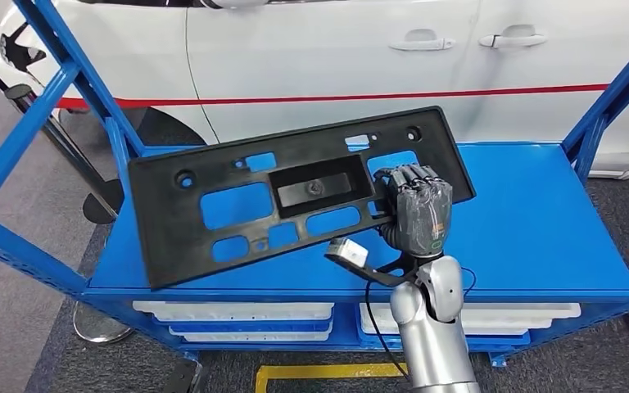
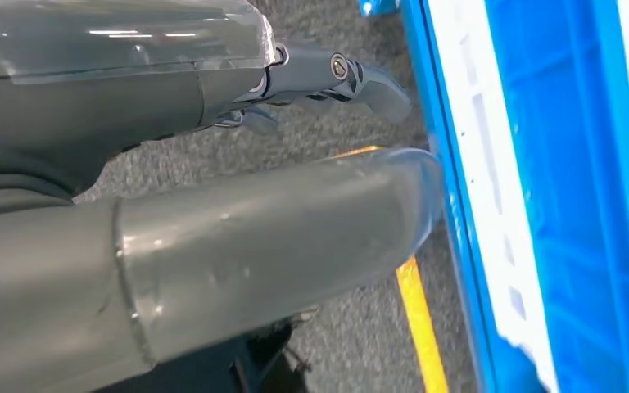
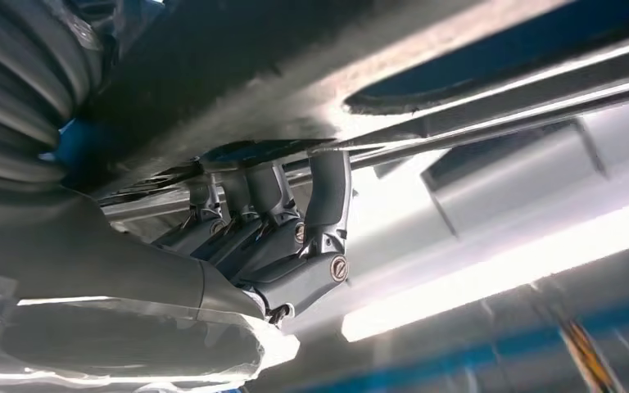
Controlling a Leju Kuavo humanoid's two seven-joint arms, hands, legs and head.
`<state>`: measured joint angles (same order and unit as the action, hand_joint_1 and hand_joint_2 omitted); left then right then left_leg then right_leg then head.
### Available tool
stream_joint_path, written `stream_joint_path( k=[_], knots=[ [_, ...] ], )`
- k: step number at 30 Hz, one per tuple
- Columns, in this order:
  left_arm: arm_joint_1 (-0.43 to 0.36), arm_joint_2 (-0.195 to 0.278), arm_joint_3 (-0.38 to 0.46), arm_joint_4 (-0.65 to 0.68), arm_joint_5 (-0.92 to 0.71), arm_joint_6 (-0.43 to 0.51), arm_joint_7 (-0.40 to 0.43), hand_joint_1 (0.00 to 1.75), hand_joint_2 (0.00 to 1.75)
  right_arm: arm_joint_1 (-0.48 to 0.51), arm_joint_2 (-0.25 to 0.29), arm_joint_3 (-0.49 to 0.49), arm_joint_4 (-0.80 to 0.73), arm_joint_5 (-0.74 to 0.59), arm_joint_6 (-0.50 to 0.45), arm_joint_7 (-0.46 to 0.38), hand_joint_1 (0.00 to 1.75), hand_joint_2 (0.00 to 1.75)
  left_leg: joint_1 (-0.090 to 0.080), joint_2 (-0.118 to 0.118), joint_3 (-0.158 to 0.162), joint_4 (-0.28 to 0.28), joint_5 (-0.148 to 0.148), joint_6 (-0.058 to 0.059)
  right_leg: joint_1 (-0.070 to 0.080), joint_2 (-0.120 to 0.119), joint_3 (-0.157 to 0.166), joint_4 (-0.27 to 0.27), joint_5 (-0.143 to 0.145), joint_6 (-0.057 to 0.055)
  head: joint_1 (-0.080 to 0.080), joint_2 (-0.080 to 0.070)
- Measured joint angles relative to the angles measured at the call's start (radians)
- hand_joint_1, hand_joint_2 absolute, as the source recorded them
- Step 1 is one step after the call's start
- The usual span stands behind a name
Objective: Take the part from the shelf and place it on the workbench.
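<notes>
Long black plastic part [image 1: 295, 192], flat with many cut-outs, tilted over the blue shelf [image 1: 532, 221], lower left corner near the shelf's front edge. Right robot hand [image 1: 416, 209] clamped on its right end, fingers [image 3: 295, 221] hooked over the rim. Probably light and stiff, but awkward when held far from the middle; may swing or slip. Left robot hand [image 2: 213, 164] hanging, empty, fingers loosely apart

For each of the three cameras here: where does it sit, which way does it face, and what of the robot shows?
Head view: high on the body, looking forward and down at the blue shelf; right hand grips the black part.
Left wrist view: behind the left hand, facing grey floor beside the shelf edge.
Right wrist view: behind the right hand, under the part.
Shared: head and right wrist views both show that grip.
</notes>
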<state>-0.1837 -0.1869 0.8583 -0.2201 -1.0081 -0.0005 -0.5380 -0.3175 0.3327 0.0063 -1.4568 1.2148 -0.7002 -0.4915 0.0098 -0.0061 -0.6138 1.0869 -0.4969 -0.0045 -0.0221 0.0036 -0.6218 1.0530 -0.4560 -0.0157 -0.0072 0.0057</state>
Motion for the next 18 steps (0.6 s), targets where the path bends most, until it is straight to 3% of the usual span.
stream_joint_path(
  k=[3,4,5,6,8,10,14,16,18],
  knots=[
    [0.007,0.0,0.0,0.0,0.005,-0.023,0.0,0.0,0.0,0.022,0.006,0.054,-0.055,0.009,0.0,-0.009,1.75,1.75,0.001,0.001,-0.084,0.18,-0.085,-0.007,0.005,-0.002,0.001,-0.001,-0.001,-0.008,0.0,0.0],
    [0.01,0.0,0.0,0.0,0.008,-0.034,0.001,0.0,0.0,0.029,0.006,0.064,-0.066,0.013,0.0,-0.009,1.75,1.75,0.001,0.001,-0.103,0.216,-0.091,-0.007,0.007,-0.003,0.002,-0.001,-0.002,-0.009,0.0,0.0],
    [0.015,-0.001,0.0,0.0,0.012,-0.048,0.004,0.0,0.0,0.034,0.005,0.074,-0.074,0.02,0.001,-0.003,1.75,1.75,0.001,0.001,-0.102,0.213,-0.076,-0.004,0.01,-0.003,0.002,0.0,-0.002,-0.01,0.0,0.0],
    [0.019,-0.001,0.0,0.0,0.016,-0.064,0.006,0.0,0.0,0.036,0.004,0.084,-0.078,0.028,0.001,0.008,1.75,1.75,0.0,0.001,-0.084,0.173,-0.047,0.001,0.012,-0.002,0.003,0.0,-0.003,-0.01,0.0,0.0],
    [0.021,0.0,0.0,0.0,0.022,-0.09,0.009,0.0,0.0,0.037,-0.001,0.115,-0.081,0.043,0.001,0.052,1.75,1.75,-0.004,0.001,-0.019,0.037,0.018,0.017,0.017,0.0,0.006,0.0,-0.003,-0.01,0.0,0.0],
    [0.019,0.001,0.0,0.0,0.021,-0.096,0.01,0.0,0.0,0.035,-0.014,0.158,-0.076,0.047,0.001,0.12,1.75,1.75,-0.011,0.001,0.019,-0.044,0.039,0.027,0.018,0.001,0.006,-0.001,-0.002,-0.004,0.0,0.0],
    [0.019,0.0,-0.003,0.0,0.005,-0.066,0.01,0.0,0.0,0.006,-0.068,0.256,-0.037,0.044,0.001,0.24,1.75,1.75,-0.009,0.001,0.027,-0.073,0.051,0.04,0.016,-0.001,0.003,0.003,-0.006,0.017,0.0,0.0],
    [0.016,-0.002,-0.005,0.0,0.014,-0.072,0.011,0.0,0.0,-0.014,-0.097,0.305,-0.014,0.046,0.001,0.275,1.75,1.75,-0.004,0.003,0.031,-0.085,0.061,0.048,0.016,-0.002,-0.029,0.074,-0.052,0.025,0.001,0.0],
    [0.016,-0.005,-0.005,0.0,0.029,-0.083,0.015,0.0,0.0,-0.023,-0.122,0.348,0.005,0.052,0.001,0.303,1.75,1.75,-0.005,0.003,0.03,-0.086,0.062,0.053,0.014,-0.002,-0.085,0.195,-0.11,0.031,0.0,0.0]
  ],
)
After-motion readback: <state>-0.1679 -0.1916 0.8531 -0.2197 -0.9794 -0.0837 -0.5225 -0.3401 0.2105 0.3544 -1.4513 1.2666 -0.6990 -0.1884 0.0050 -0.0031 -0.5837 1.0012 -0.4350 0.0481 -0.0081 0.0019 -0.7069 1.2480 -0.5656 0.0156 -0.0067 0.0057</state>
